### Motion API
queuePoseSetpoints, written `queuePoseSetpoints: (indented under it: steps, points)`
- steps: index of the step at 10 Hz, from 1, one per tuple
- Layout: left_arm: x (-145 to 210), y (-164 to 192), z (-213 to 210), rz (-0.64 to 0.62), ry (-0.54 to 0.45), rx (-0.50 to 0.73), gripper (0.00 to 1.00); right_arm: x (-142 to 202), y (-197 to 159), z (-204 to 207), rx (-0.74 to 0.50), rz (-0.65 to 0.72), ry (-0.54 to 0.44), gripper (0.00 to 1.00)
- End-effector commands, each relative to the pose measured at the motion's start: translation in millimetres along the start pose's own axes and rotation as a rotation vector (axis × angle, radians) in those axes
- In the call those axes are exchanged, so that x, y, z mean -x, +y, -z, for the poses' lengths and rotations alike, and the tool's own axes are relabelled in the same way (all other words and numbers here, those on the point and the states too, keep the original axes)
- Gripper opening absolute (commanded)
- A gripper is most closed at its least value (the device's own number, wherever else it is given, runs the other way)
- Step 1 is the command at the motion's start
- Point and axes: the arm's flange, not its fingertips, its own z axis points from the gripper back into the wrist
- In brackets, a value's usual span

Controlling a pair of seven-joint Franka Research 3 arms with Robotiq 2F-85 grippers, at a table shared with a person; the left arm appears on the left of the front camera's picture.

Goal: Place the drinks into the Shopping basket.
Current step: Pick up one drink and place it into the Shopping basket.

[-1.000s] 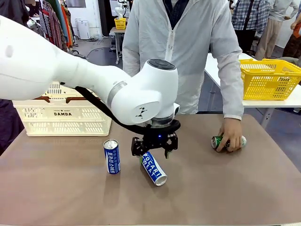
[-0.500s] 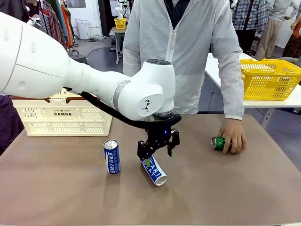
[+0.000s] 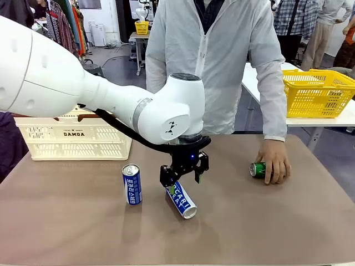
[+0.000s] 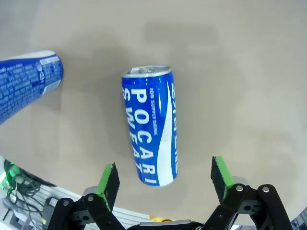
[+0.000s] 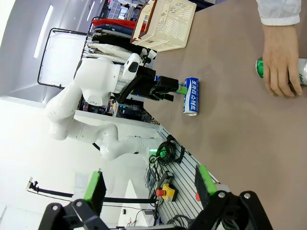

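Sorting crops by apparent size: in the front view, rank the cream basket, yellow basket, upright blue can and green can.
1. Shopping basket
2. yellow mesh basket, farther off
3. upright blue can
4. green can, partly under the person's hand, so this place is unsure

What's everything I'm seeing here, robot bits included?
upright blue can: one, blue, left of centre.
lying blue can: one, blue, table centre.
green can: one, green, right, under hand.
Shopping basket: one, cream, brown rim, far left.
yellow basket: one, yellow, another table behind.
table: one, brown.
person's hand: one, on green can.
left gripper: one, black, green pads, open astride lying blue can.
right gripper: one, same colours, open, away from cans.
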Motion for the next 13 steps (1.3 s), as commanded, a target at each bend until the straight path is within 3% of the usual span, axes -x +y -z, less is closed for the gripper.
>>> queuePoseSetpoints:
  steps: [1, 7, 8, 9, 10, 13]
  points:
    - [3.2, 7.9, 18.3, 0.032, -0.04, -0.002, 1.0, 2.0, 2.8, -3.0, 0.002, -0.015, 0.016, 1.0]
    - [3.6, 11.7, 55.6, 0.064, -0.027, -0.044, 1.0, 2.0, 2.8, -3.0, 0.002, -0.015, 0.016, 1.0]
    - [4.5, 11.1, 59.6, 0.067, -0.034, -0.049, 0.77, 2.0, 2.8, -3.0, 0.002, -0.015, 0.016, 1.0]
    - [4.9, 11.0, 61.3, 0.072, -0.025, -0.057, 0.17, 2.0, 2.8, -3.0, 0.002, -0.015, 0.016, 1.0]
    - [3.5, 10.7, 61.2, 0.075, -0.03, -0.061, 0.0, 2.0, 2.8, -3.0, 0.002, -0.015, 0.016, 1.0]
    - [1.9, 13.9, 61.2, 0.073, -0.031, -0.067, 0.0, 2.0, 2.8, -3.0, 0.002, -0.015, 0.016, 1.0]
